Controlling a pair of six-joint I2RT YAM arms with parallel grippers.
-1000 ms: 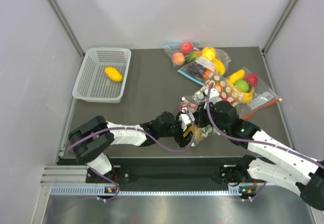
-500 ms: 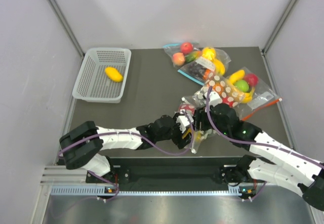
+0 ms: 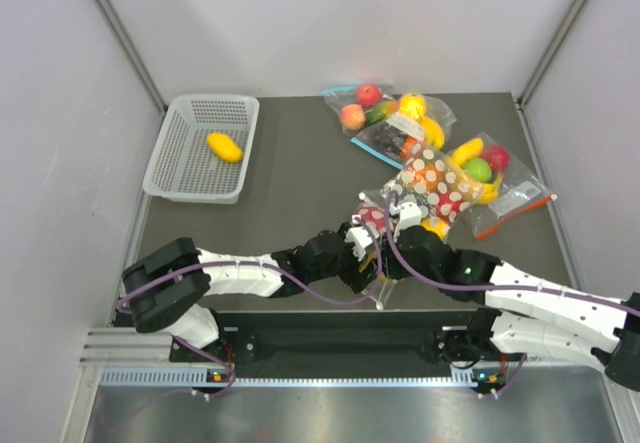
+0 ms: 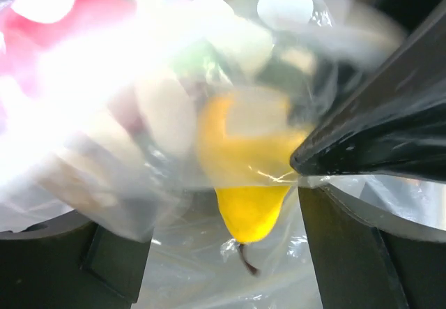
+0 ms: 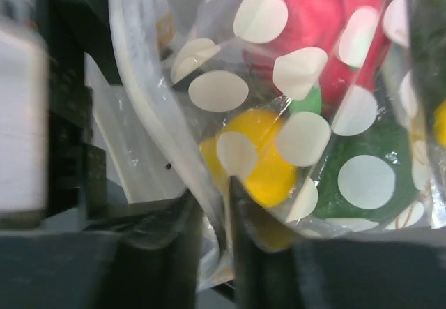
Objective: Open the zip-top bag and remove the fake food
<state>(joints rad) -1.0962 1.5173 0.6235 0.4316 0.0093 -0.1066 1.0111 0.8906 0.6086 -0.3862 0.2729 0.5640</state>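
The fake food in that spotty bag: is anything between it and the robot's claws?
Yes: the zip-top bag's plastic. The fake food sits behind the dotted film, which the right gripper pinches; the left gripper has film across its open jaws.

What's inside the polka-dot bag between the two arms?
Through the dotted bag show a red piece, a yellow piece and a dark green piece. White dots, folds and glare cover the rest, so the full count is hidden.
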